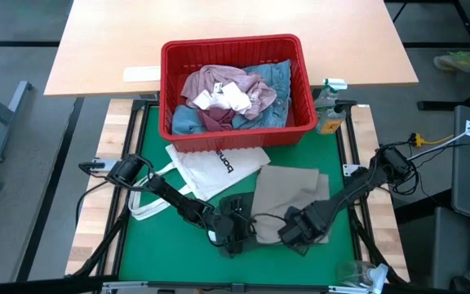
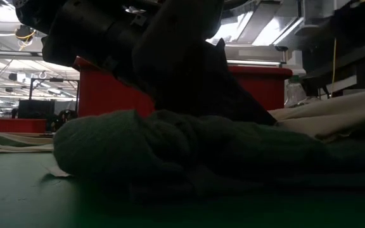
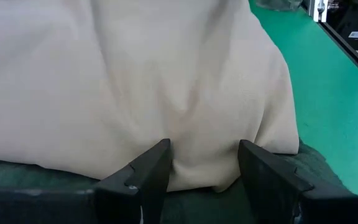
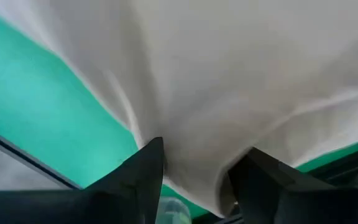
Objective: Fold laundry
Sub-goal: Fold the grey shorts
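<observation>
Beige trousers [image 1: 290, 194] lie flat on the green surface [image 1: 149, 253], partly over a dark green top [image 2: 170, 152] bunched beneath their near edge. The left pincer [image 3: 204, 165] stands at that edge, its fingers [image 3: 146, 174] parted with a fold of beige cloth between them; whether they press the cloth cannot be told. The right pincer [image 4: 194, 168] moves above the same trousers, to its right, fingers [image 4: 143, 168] likewise apart with beige fabric between them. Beyond the left pincer lies a white tote bag [image 1: 210, 170] with black lettering. Farther off stands a red basket [image 1: 237, 131], holding a mottled pink top [image 1: 219, 82], blue denim jeans [image 1: 277, 77] and white socks [image 1: 228, 98]. A spray bottle [image 1: 329, 110] stands beside the basket.
</observation>
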